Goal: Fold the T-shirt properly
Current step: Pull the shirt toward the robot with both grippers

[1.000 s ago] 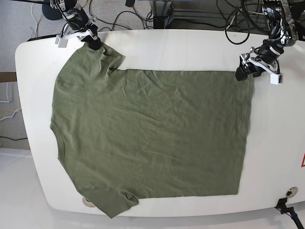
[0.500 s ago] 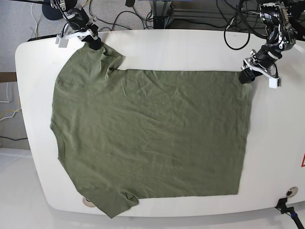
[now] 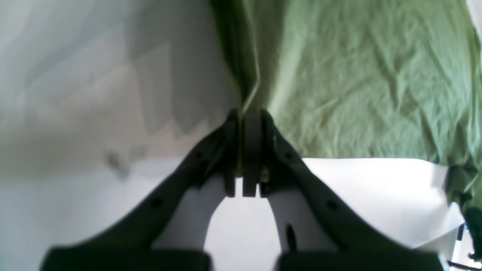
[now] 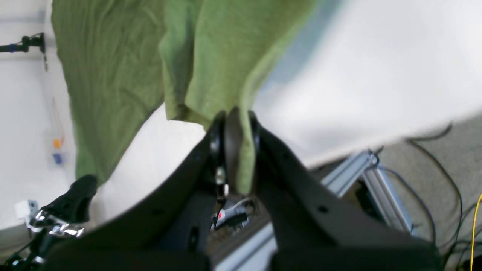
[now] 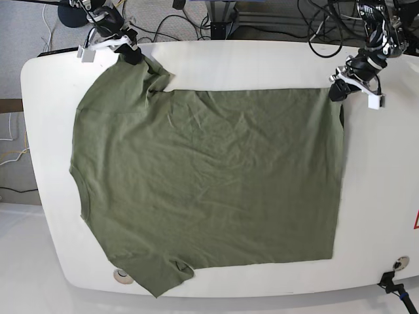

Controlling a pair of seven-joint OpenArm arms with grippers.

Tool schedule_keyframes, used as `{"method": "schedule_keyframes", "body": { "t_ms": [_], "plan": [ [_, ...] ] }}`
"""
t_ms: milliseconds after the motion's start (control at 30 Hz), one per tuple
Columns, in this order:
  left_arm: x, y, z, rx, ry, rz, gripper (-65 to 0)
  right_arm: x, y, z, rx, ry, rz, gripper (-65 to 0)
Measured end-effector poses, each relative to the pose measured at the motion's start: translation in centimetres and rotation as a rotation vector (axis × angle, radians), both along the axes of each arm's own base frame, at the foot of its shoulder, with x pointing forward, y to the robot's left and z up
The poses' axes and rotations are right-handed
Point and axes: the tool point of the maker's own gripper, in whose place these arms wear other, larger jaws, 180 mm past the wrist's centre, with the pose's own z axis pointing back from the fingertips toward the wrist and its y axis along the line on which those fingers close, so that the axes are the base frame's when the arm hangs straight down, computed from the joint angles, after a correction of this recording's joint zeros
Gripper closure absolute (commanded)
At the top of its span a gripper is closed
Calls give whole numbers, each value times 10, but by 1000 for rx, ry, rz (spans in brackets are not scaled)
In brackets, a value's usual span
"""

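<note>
Lying across a white tabletop [image 5: 262,65].

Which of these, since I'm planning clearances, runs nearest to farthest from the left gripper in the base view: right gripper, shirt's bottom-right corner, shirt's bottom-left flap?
From the left gripper:
1. Shirt's bottom-right corner, below it in view.
2. Right gripper, upper left of view.
3. Shirt's bottom-left flap.

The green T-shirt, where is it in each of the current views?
Base: T-shirt spread across the middle, reaching near the bottom.
Left wrist: upper centre to right edge, its edge in the left claw.
Right wrist: upper left to centre, its edge in the right claw.
Shared landmark: the white tabletop.
</note>
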Motion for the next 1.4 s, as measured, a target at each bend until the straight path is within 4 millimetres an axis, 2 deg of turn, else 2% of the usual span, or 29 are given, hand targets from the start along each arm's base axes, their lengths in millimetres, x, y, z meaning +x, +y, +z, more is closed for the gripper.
{"method": "schedule_keyframes", "body": {
  "t_ms": [100,200,267,367,433,533,667,733,833,967,1133,1267,1400],
  "plan": [
    [-18,9,8,36,2,11,0,-17,4,5,2,26,13,0],
    [-40,7,7,53,47,-10,0,-30,12,19,10,31,42,0],
    [-52,10,13,74,55,-18,0,-36,14,25,9,32,59,0],
    [-63,12,23,107,58,-32,0,-44,13,25,6,52,60,0],
    [-58,12,35,130,28,-40,0,-41,14,28,7,46,64,0],
    [-41,9,46,132,-32,-47,0,-15,-1,38,-27,-32,40,0],
    [1,9,66,134,-146,-40,0,27,-5,54,-53,-147,87,0],
    [17,3,74,124,-194,-51,0,40,-13,54,-75,-167,67,0],
    [28,-9,75,107,-207,-76,0,61,-8,64,-69,-223,91,0],
    [43,-17,68,101,-208,-96,0,103,-13,88,-97,-333,124,0],
    [65,-9,59,105,-202,-69,0,139,-11,87,-88,-333,179,0],
    [75,-6,59,95,-211,-57,0,164,-17,83,-82,-323,187,0],
    [96,-1,66,86,-245,-39,0,188,-25,84,-75,-328,176,0]
  ]
}}
